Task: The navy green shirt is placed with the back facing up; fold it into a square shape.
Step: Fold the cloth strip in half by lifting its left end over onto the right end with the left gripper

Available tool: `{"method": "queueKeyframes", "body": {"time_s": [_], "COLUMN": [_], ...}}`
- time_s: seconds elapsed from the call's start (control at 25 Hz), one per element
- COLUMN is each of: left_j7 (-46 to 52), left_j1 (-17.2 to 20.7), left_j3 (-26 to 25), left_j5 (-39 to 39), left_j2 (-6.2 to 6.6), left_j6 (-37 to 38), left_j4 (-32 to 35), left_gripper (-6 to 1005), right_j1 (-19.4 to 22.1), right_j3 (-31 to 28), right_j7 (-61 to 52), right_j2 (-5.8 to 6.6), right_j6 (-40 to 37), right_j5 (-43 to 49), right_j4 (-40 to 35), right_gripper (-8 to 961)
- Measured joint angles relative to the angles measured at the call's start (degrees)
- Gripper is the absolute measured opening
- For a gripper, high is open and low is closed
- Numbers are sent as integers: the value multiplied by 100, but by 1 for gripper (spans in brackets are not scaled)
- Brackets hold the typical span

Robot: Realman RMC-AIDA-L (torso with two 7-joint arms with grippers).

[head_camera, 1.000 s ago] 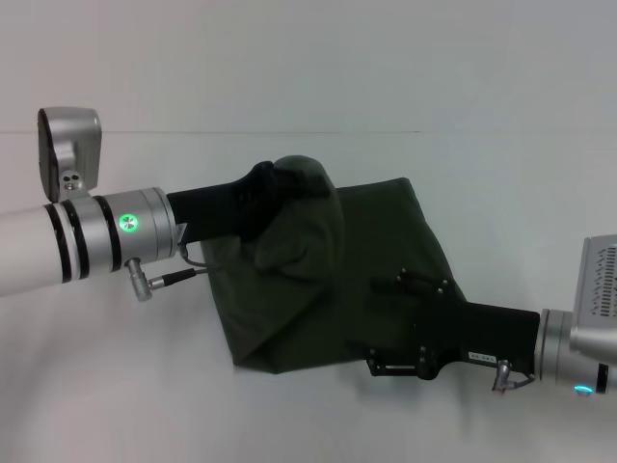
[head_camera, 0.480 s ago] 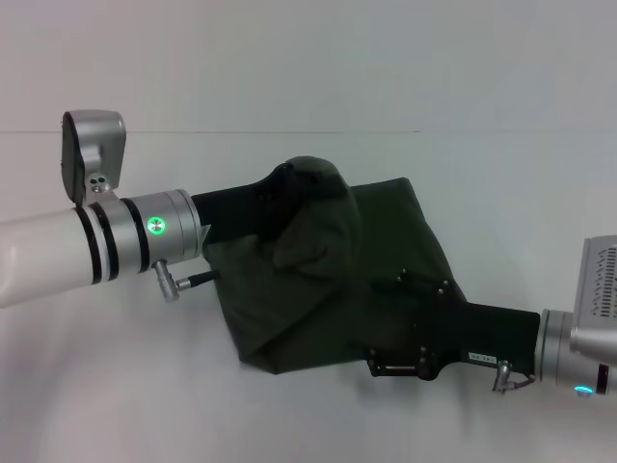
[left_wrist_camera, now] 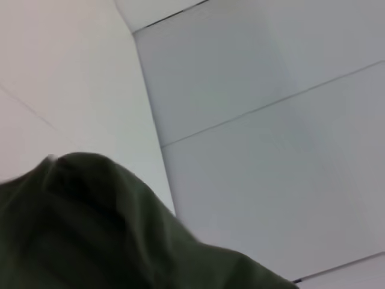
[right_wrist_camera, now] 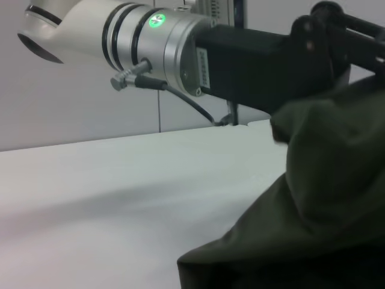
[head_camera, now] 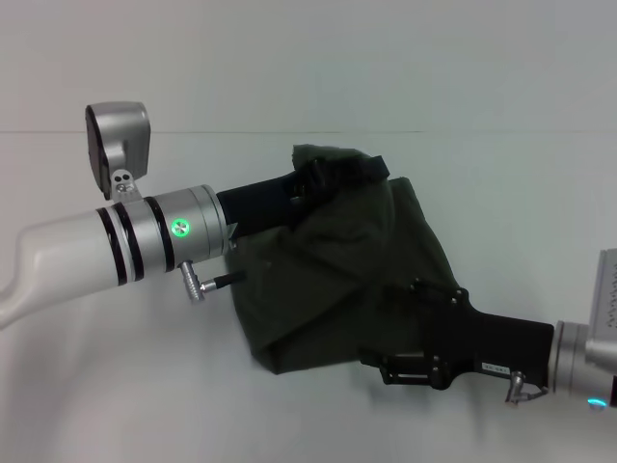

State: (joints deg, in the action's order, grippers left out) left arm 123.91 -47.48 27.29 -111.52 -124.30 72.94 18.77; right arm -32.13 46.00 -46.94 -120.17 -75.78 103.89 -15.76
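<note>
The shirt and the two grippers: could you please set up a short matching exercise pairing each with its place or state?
Things:
1. shirt
2. left gripper
3. right gripper
4. table

States:
A. white, bare around the cloth
B. low on the shirt's near right part
C. holds a fold raised at the far edge
D. dark green, partly folded

Pairs: 1-D, 2-C, 3-B, 4-A

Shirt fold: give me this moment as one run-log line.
shirt: partly folded on table | left gripper: lifting shirt edge | right gripper: low on shirt, fingers wide open
</note>
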Motion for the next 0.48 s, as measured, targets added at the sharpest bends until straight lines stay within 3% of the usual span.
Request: {"method": "queueKeyframes", "body": {"time_s": [0.16,0.48], "left_j7": [-106,-142], "left_j1": [-6,41], "left_j3": [-1,-32], "left_j5": [15,195], "left_j2": [-6,36], "left_j6": [-40,185], "left_j4": [-45,80], "left_gripper": [416,625], "right_j1": [130,313], "right_j3": [-3,-4], "right_j7": [0,-27], "right_j2": [18,32], "right_j6": [-20,-40], "right_j5": [-34,-43], "right_j4": [-19,-25], "right_gripper": [919,918]}}
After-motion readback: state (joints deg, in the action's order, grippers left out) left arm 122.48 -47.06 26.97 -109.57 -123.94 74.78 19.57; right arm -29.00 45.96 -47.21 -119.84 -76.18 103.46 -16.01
